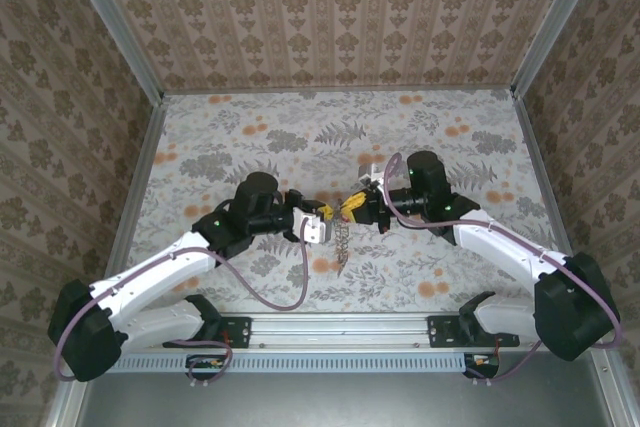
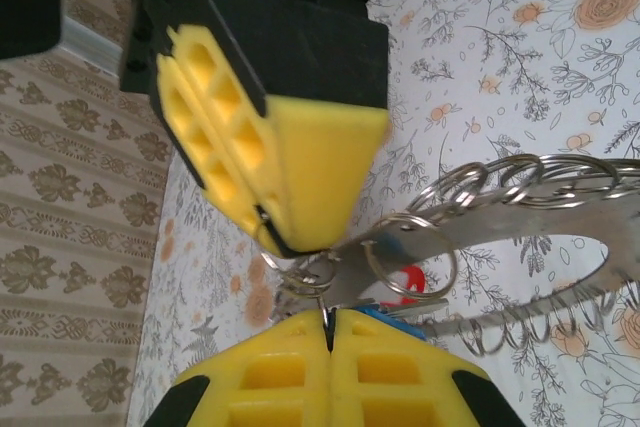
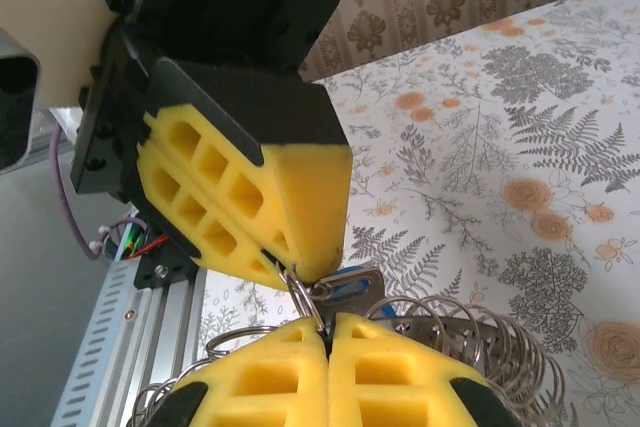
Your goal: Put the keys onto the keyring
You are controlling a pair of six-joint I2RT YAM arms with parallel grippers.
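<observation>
Closest to the left wrist camera, the left gripper [image 2: 330, 332] has its yellow pads [image 2: 400, 372] pressed flat together. A thin wire comes out of the seam, so it seems clamped on one of the small wire loops [image 2: 305, 272]. Just behind, the right gripper [image 2: 272, 232] meets it tip to tip. Its pads are together as well and pinch the same cluster of loops from the other side. Behind the cluster, the keyring [image 2: 520, 215] runs away to the right as a flat metal band held in the air, with many such loops threaded along it. Two of the keys [image 2: 405, 282] hang just beside the pinch point, one with a red head and one with a blue head. Farther off lies the flowered table [image 1: 450, 277]; in the top view the ring dangles between both grippers over its middle.

I judge that the threading step is in hand. The next move calls for a small, careful slide or twist along the wire while one gripper holds firm. I cannot tell how far any loop is on.
</observation>
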